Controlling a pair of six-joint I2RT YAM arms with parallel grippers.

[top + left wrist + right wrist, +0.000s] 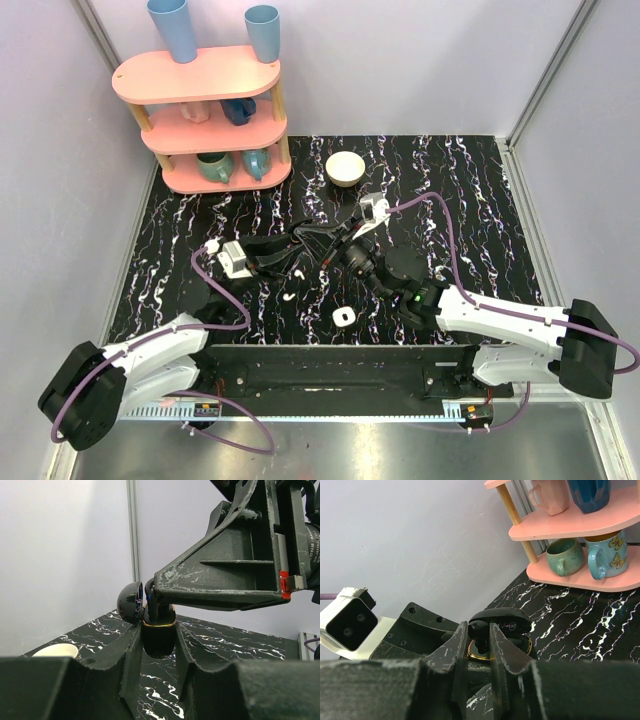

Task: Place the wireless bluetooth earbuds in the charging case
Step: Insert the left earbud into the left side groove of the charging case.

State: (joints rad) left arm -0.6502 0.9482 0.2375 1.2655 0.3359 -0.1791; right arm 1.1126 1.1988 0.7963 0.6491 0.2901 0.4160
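A glossy black charging case point(159, 637) with a gold rim hangs above the table, its lid point(131, 602) swung open. My left gripper point(159, 630) is shut on the case's body. In the right wrist view a black earbud point(479, 629) sits pinched in my right gripper point(477, 636), right over the case's open top point(506, 621). From above, the left gripper point(305, 243) and the right gripper point(335, 248) meet at mid-table. A small white case point(343, 316) and a white comma-like earbud point(288, 297) lie on the table nearer the bases.
A round white bowl point(346, 167) stands at the back centre. The pink shelf point(205, 110) with mugs and blue cups fills the back left corner. Grey walls close in the black marble table point(480, 210) on three sides.
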